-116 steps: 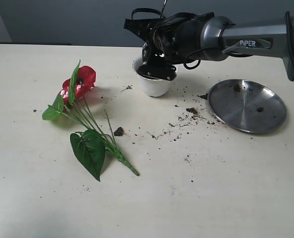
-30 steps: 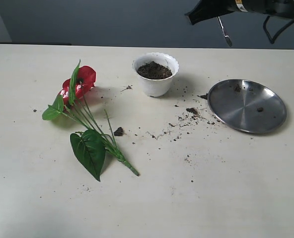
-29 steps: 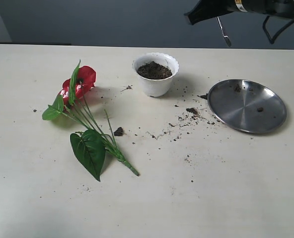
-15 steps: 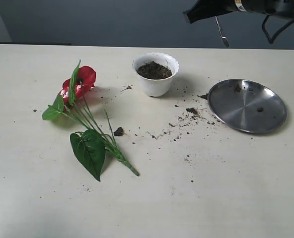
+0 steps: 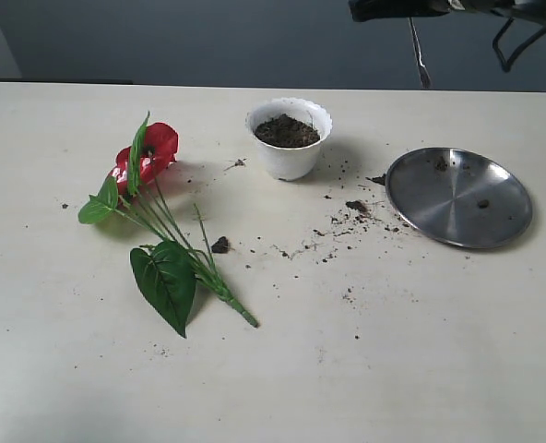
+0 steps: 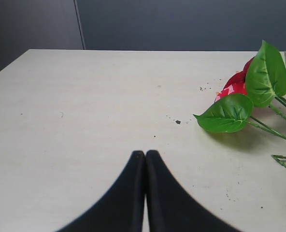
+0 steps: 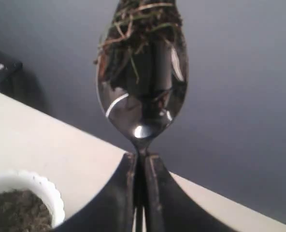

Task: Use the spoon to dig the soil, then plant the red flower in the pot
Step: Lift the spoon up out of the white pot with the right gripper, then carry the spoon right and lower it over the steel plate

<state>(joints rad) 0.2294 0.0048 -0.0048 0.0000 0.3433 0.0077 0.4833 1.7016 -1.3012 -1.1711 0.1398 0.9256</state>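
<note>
Two grippers are in view. We see the right gripper (image 7: 141, 162) with its jaws clamped on the thin handle of the spoon (image 7: 142, 106). The spoon's bowl carries a clump of soil (image 7: 138, 34) with fibres. In the exterior view the spoon's handle end hangs down, high over the far edge of the table (image 5: 393, 369). It is up and to the right of the pot (image 5: 289, 159) and clear of it. We see the left gripper (image 6: 145, 153) with its jaws pressed together on nothing, well above bare table. The pot stands upright, filled with more soil. The red flower lies flat on the table, left of the pot and well apart from it. Loose crumbs (image 5: 356, 207) lie scattered between the pot and the steel plate (image 5: 457, 198).
</note>
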